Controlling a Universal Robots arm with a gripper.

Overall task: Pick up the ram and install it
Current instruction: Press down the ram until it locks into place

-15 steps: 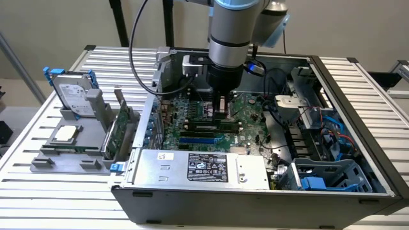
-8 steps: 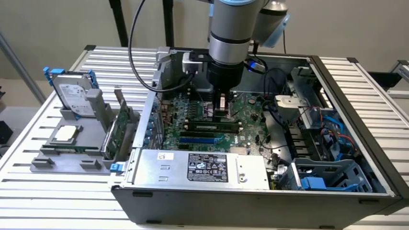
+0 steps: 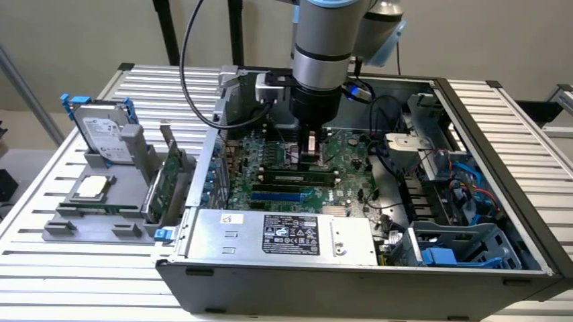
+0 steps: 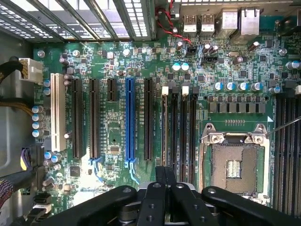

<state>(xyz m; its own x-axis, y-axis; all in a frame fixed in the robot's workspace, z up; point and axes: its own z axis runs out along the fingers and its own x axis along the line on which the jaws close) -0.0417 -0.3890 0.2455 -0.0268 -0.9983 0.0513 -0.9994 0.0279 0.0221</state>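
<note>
The ram (image 3: 300,178) is a thin green stick with dark chips, standing on edge in a black slot of the motherboard (image 3: 268,151) inside the open computer case. In the wrist view I see the ram (image 4: 164,127) edge-on as a brownish strip in the slot nearest the long expansion slots. My gripper (image 3: 309,158) hangs straight down over that row of slots. Its black fingers (image 4: 165,176) are pressed together in line with the stick. Whether they touch its upper edge I cannot tell.
The empty processor socket (image 4: 233,167) lies beside the memory slots. A power supply (image 3: 286,235) fills the case's near side, with blue cables (image 3: 461,184) at the exterior view's right. Outside on a grey stand sit a hard drive (image 3: 100,131) and an expansion card (image 3: 164,184).
</note>
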